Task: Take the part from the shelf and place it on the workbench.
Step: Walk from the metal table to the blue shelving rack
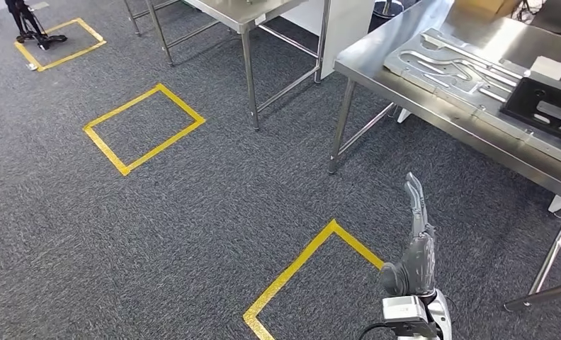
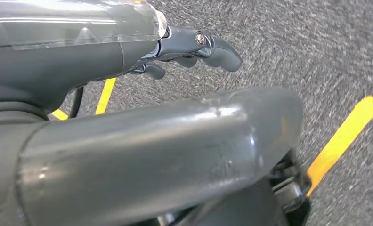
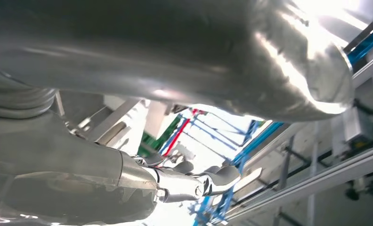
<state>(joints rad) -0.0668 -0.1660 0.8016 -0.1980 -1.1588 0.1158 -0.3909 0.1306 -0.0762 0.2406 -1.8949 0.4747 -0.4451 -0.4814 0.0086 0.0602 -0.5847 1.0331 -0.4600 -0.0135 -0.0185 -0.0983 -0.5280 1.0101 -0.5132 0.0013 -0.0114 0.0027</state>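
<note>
The steel workbench (image 1: 405, 81) stands at the right. On it lies a silver machined plate (image 1: 455, 64) with curved grooves, and beside that a black tray-like part (image 1: 550, 106). My right hand (image 1: 416, 234) is raised below the bench's front edge, fingers straight and pointing up, holding nothing. The right wrist view shows its fingers (image 3: 198, 181) stretched out against a bright background. In the left wrist view my left hand (image 2: 194, 47) hangs over the carpet with its fingers loosely extended and nothing in them.
Yellow tape rectangles mark the grey carpet (image 1: 144, 127), one just in front of me (image 1: 313, 273). A second steel table (image 1: 246, 21) stands at the back. The workbench's legs (image 1: 340, 131) reach the floor close to my right hand. A white sheet (image 1: 550, 67) lies on the bench.
</note>
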